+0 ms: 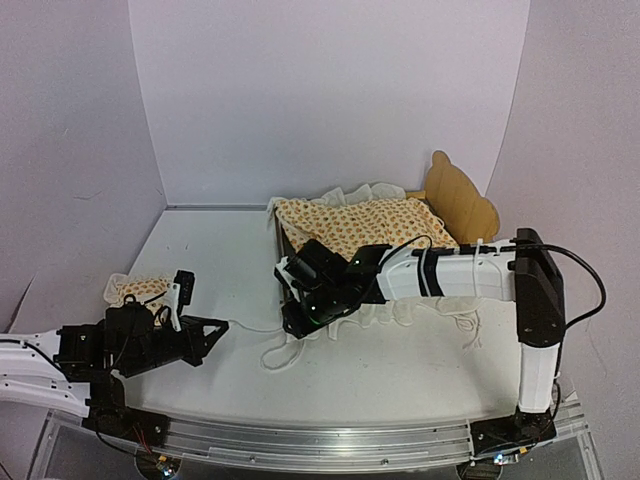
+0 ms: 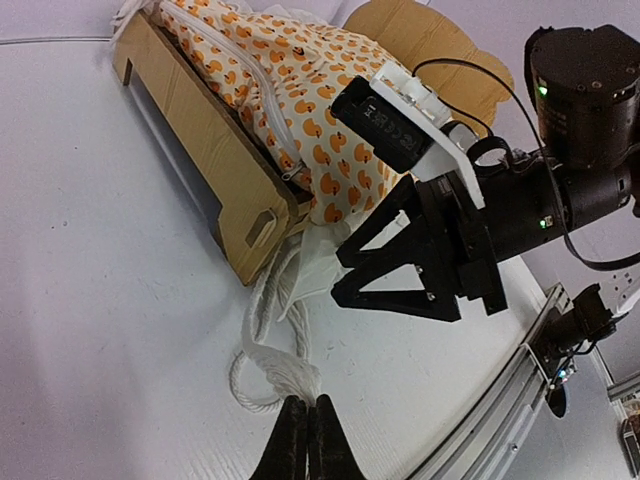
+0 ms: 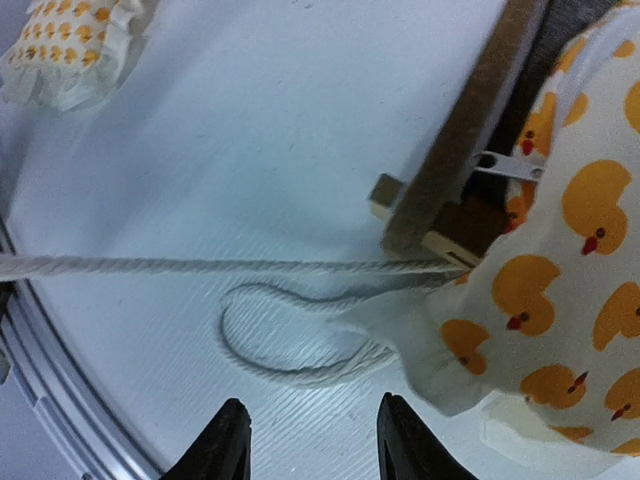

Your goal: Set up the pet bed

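Note:
The pet bed (image 1: 283, 243) stands at the back centre, its bear-ear headboard (image 1: 458, 198) to the right. The orange-dotted cover (image 1: 365, 225) lies on it, with its corner hanging over the near left corner of the frame (image 2: 205, 140). My left gripper (image 2: 308, 402) is shut on the frayed end of a white rope tie (image 2: 285, 372) and holds it stretched towards the bed; it also shows in the top view (image 1: 220, 328). My right gripper (image 3: 315, 440) is open and empty, hovering over a loop of tie (image 3: 265, 345) beside the bed corner (image 3: 440, 215). It also shows in the top view (image 1: 298, 325).
The small ruffled pillow (image 1: 135, 290) lies at the left, behind my left arm, and shows in the right wrist view (image 3: 70, 50). More loose ties (image 1: 465, 320) trail in front of the bed under my right arm. The metal rail (image 1: 330, 440) runs along the near edge.

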Robot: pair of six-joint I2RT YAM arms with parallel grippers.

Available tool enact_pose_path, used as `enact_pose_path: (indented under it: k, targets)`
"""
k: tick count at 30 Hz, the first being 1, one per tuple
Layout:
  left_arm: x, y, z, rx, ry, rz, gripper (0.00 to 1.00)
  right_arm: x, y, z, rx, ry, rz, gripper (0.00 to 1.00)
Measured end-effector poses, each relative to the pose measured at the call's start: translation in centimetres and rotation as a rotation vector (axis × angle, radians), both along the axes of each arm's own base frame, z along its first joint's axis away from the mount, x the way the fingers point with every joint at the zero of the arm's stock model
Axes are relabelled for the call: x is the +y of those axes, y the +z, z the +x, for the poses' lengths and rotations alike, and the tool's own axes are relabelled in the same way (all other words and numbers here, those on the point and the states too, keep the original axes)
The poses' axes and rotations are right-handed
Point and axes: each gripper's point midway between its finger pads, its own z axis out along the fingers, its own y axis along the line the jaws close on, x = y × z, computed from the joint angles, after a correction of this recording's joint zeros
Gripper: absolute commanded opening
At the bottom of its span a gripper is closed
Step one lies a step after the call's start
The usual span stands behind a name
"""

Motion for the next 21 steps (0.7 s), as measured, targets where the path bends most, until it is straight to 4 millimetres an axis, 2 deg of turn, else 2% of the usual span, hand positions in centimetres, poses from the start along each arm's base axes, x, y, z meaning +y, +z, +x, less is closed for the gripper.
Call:
enact_pose_path:
  k: [3,7,10,13,16,18,21]
  targets:
    - [0.6,0.5,0.2,-0.012,0.020,-0.010,0.00,-1.5,-1.5,2.1,-0.092,-0.110,-0.048,0.42]
    - [1.5,2.9,0.1,-0.052,0.037,-0.100,0.00,-5.1,-3.5,4.4,-0.236,-0.244,-0.158,0.41]
    - [1.6,3.1,0.2,-0.061,0.040,-0.105,0.00,-7.2,-4.1,5.9,-0.315,-0.309,-0.216,0.35]
    - [1.5,3.1,0.1,-0.065,0.030,-0.098,0.00,-8.4,-3.9,7.1,-0.385,-0.359,-0.240,0.22]
    - [1.1,2.7,-0.2,-0.064,-0.002,-0.077,0.00,-9.9,-3.8,7.8,-0.433,-0.402,-0.264,0.18]
    - [0.6,2.3,-0.5,-0.065,-0.030,-0.053,0.00,-11.1,-3.6,8.0,-0.455,-0.410,-0.283,0.19]
    - [-0.3,1.9,-0.7,-0.060,-0.070,-0.005,0.00,-12.1,-2.9,8.1,-0.471,-0.381,-0.305,0.35]
